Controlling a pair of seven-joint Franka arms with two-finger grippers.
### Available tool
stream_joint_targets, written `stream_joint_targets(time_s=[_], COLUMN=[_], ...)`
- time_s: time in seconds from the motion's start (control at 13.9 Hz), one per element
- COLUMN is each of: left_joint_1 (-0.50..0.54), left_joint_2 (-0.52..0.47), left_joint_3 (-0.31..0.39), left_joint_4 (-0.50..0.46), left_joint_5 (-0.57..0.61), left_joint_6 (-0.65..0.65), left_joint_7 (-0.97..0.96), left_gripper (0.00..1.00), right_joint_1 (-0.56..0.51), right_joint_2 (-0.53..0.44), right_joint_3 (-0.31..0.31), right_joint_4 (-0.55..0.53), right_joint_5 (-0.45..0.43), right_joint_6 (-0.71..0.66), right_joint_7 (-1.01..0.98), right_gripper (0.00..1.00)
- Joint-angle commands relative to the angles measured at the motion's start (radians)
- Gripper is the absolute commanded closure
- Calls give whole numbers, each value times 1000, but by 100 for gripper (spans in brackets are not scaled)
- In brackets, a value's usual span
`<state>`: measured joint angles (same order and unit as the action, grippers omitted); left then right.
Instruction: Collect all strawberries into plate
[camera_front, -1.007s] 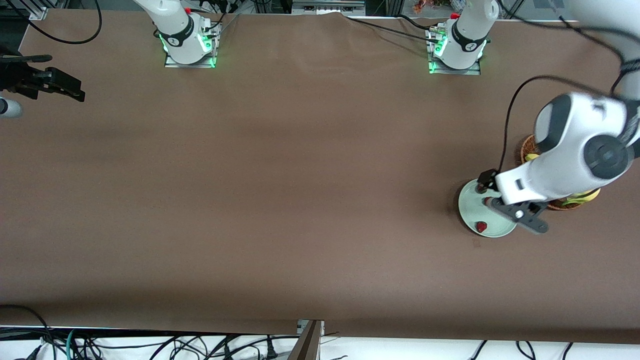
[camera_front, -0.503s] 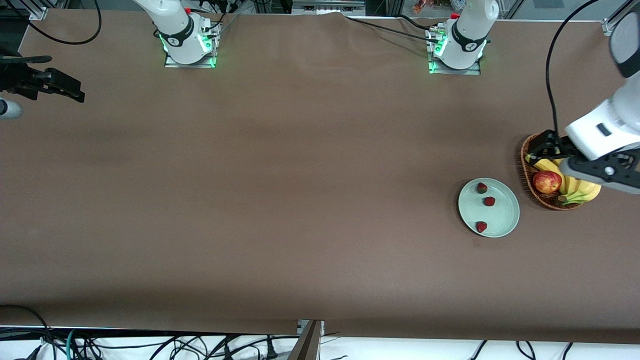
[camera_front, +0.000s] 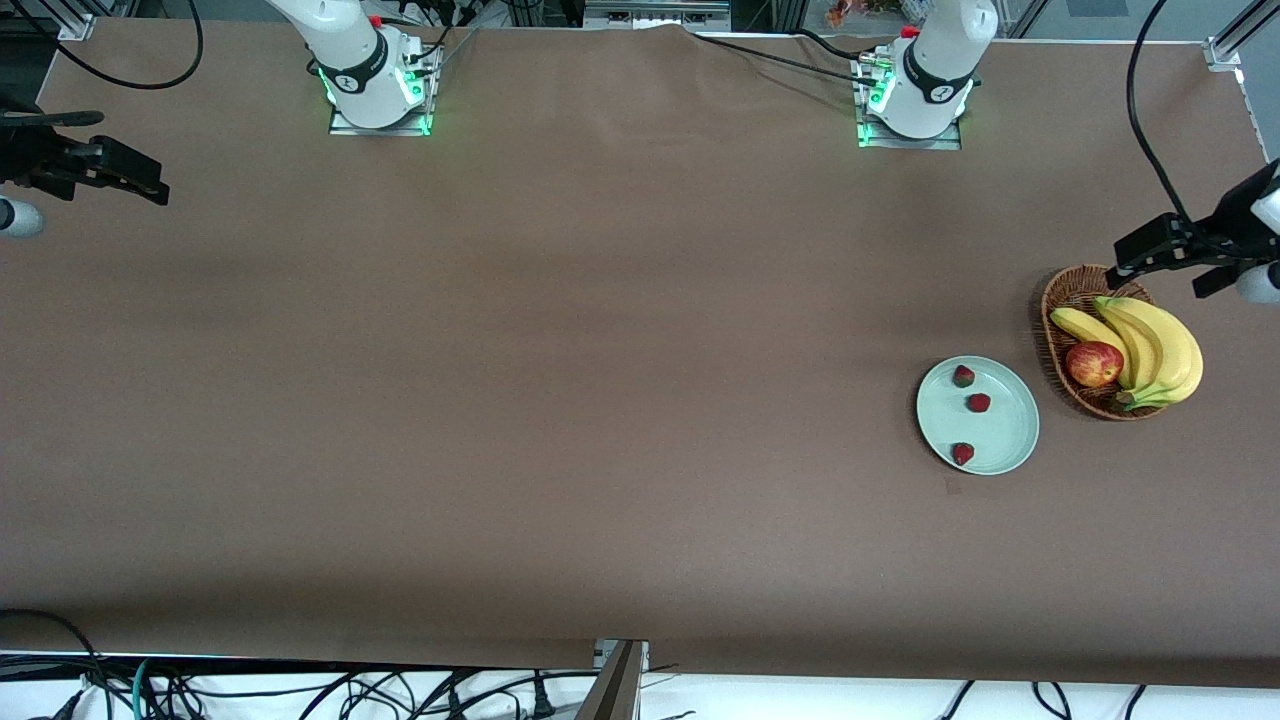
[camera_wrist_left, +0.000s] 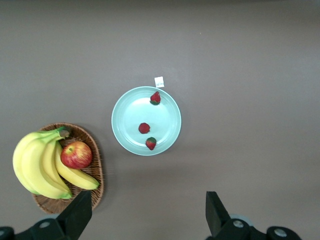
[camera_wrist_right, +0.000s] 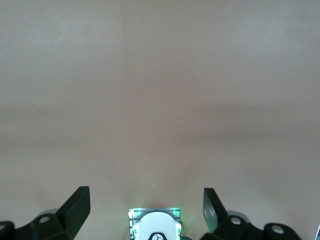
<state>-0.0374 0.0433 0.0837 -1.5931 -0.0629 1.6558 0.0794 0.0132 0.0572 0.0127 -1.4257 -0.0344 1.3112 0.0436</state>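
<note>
All 3 strawberries (camera_front: 978, 403) lie on the plate (camera_front: 1010, 440) beside the basket (camera_front: 1062, 290), so the collecting looks done. The left pincer (camera_wrist_left: 145, 215) hangs wide and empty above the bench's end; the right pincer (camera_wrist_right: 146, 207) waits, wide, over bare bench.

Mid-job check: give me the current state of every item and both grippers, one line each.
strawberries: three, all lying apart on the plate.
plate: flat on the table, beside the basket.
basket: upright, holding bananas and apple.
bananas: bunch lying in the basket, overhanging its rim.
apple: in the basket, against the bananas.
left gripper: open, empty, raised near the basket.
right gripper: open, empty, waiting at its table end.
</note>
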Motion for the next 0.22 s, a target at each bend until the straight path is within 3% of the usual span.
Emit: stream_joint_targets(time_s=[0.0, 0.14], left_joint_1=[-22, -22], left_joint_2=[-26, -29], left_joint_3=[18, 18], left_joint_4=[-33, -33], left_joint_5=[2, 2], left_joint_6=[9, 5], left_joint_7=[-29, -29], left_gripper=[0, 0], right_joint_1=[-10, -10], right_joint_2=[7, 7], right_joint_3=[10, 10], right_joint_4=[22, 22], right_joint_5=[-15, -15], right_joint_6=[-6, -6], right_joint_7=[-14, -14], right_gripper=[0, 0])
